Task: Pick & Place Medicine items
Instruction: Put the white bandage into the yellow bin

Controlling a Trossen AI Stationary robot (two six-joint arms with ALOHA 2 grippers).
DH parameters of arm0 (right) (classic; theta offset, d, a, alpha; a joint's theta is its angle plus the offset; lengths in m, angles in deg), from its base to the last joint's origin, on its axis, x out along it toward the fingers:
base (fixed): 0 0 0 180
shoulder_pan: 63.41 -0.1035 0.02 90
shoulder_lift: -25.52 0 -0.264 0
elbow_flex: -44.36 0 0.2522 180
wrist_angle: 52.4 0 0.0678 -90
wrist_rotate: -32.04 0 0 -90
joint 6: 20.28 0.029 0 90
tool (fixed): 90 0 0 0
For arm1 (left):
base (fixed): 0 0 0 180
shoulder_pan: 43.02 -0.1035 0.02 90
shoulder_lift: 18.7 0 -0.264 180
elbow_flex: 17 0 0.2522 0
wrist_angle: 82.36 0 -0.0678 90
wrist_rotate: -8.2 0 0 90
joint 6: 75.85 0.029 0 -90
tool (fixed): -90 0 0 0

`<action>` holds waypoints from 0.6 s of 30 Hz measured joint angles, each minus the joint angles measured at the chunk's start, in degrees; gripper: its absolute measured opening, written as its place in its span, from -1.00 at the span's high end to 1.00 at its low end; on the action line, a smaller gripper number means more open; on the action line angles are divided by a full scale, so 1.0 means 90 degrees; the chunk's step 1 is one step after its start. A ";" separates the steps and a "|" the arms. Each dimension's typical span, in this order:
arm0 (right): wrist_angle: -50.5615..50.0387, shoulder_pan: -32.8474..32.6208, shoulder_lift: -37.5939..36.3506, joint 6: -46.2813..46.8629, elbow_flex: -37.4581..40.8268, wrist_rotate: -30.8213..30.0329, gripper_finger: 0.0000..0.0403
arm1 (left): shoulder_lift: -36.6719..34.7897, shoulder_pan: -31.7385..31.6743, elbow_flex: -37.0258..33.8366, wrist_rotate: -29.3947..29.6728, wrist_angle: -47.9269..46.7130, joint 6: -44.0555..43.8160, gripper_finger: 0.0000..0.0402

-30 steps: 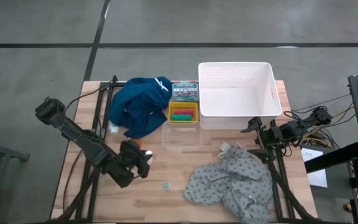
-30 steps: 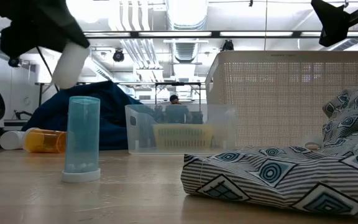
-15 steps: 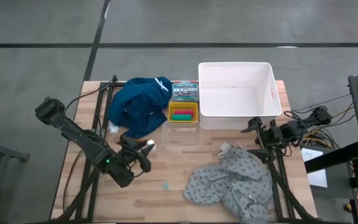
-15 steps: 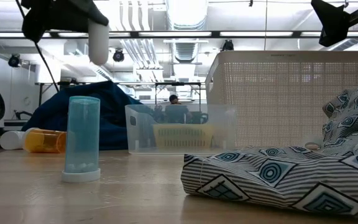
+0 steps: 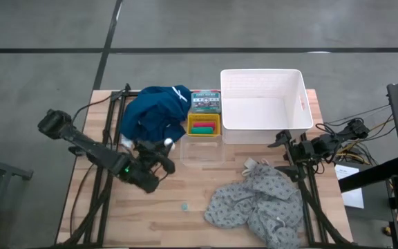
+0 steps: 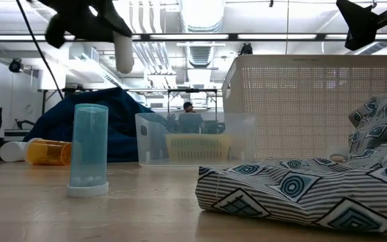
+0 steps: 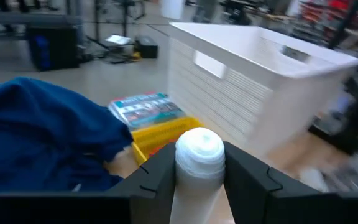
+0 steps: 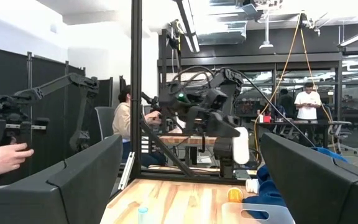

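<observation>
The wooden surface [image 5: 116, 214] carries, toward one o'clock, a big white basket [image 5: 262, 104], a grey patterned cloth [image 5: 261, 204] at five o'clock and a dark blue cloth [image 5: 152, 119] at eleven. Just beside the blue cloth, toward twelve, sit a yellow tray [image 5: 203, 125] and a clear box [image 5: 202, 150]. The left jaws [image 5: 163, 149] hang above the surface at the cloth's edge, pinching a white tube [image 7: 196, 163] held upright. The right jaws [image 5: 280, 140] wait at three o'clock, spread apart. A pale blue tube [image 6: 89, 149] stands upright near six o'clock; an orange bottle [image 6: 48, 152] lies by the blue cloth.
</observation>
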 joint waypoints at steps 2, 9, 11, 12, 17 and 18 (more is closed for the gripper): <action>0.0001 -0.0002 -0.0001 0.0000 0.0002 -0.0001 -0.88 | 0.0002 -0.0298 0.0000 -0.0003 0.0136 0.0000 0.39; 0.0001 0.0001 0.0001 0.0000 0.0002 0.0000 -0.88 | 0.0007 -0.1167 0.0000 -0.0367 0.0812 0.0959 0.39; 0.0001 0.0001 0.0000 0.0000 0.0001 -0.0001 -0.88 | 0.0007 -0.1363 -0.0002 -0.0528 0.1149 0.1538 0.39; -0.0002 -0.0002 -0.0001 0.0000 0.0001 0.0000 -0.88 | 0.0005 -0.1453 0.0000 -0.0616 0.1320 0.1823 0.39; 0.0000 0.0000 0.0000 0.0002 0.0001 0.0000 -0.88 | 0.0007 -0.1890 0.0000 -0.0990 0.2148 0.3254 0.39; -0.0002 0.0001 0.0001 0.0000 0.0002 0.0000 -0.88 | 0.0007 -0.1977 0.0000 -0.1102 0.2305 0.3543 0.39</action>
